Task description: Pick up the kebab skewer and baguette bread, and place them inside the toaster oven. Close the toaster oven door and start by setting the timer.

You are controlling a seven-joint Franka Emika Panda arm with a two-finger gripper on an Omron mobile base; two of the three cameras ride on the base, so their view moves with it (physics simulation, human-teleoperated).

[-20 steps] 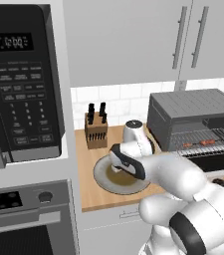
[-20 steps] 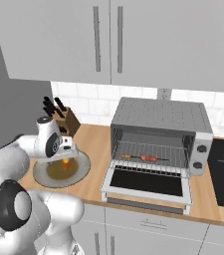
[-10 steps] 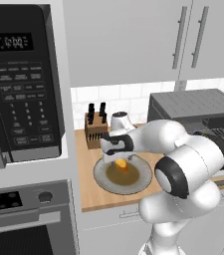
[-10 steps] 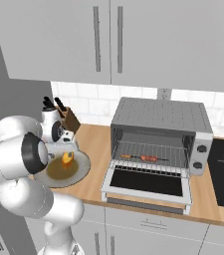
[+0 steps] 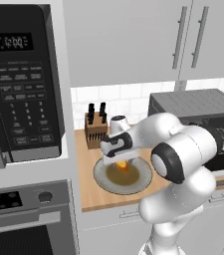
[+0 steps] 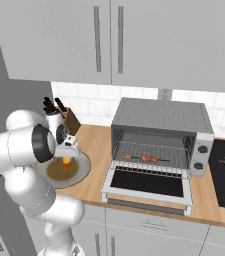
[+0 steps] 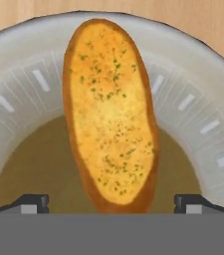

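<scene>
Open end effector over baguette bread

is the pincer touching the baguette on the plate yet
Apart. In the hand view the pincer stands wide open, its fingertips flanking the baguette bread with bare plate showing between each tip and the crust.

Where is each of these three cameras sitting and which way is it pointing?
Left base view: behind-left, facing the counter; white arm reaches over the plate.
Right base view: behind-right, facing the open toaster oven holding the kebab skewer.
Hand view: looks down between the open tool at the baguette bread.
Both base views share plate, baguette bread, oven.
</scene>
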